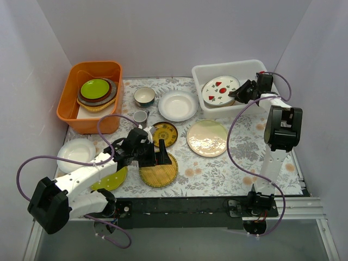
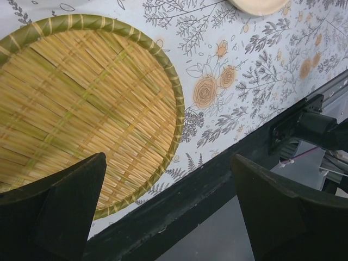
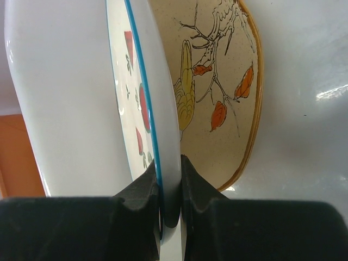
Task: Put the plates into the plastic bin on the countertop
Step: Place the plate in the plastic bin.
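The white plate with red strawberries [image 1: 219, 91] hangs tilted inside the white plastic bin [image 1: 225, 64] at the back right. My right gripper [image 1: 240, 93] is shut on its right rim. In the right wrist view the blue-edged strawberry plate [image 3: 142, 87] is pinched at its rim by my right gripper [image 3: 169, 187], over a cream leaf-sprig plate [image 3: 220, 103] lying in the bin [image 3: 304, 81]. My left gripper [image 1: 160, 157] stands open just above the woven-straw plate [image 1: 159, 172]. The left wrist view shows that woven plate [image 2: 81, 109] under one finger, with nothing between the fingers of the left gripper [image 2: 168, 212].
On the flowered countertop [image 1: 217, 168] lie a glossy cream plate [image 1: 207, 137], a white plate [image 1: 177, 105], a small brown-and-yellow plate [image 1: 165, 134], a lime dotted plate [image 1: 111, 180] and a white plate [image 1: 76, 152] at the left. A teal-lined bowl [image 1: 144, 96], grey cup [image 1: 140, 116] and orange tub [image 1: 89, 117] stand behind.
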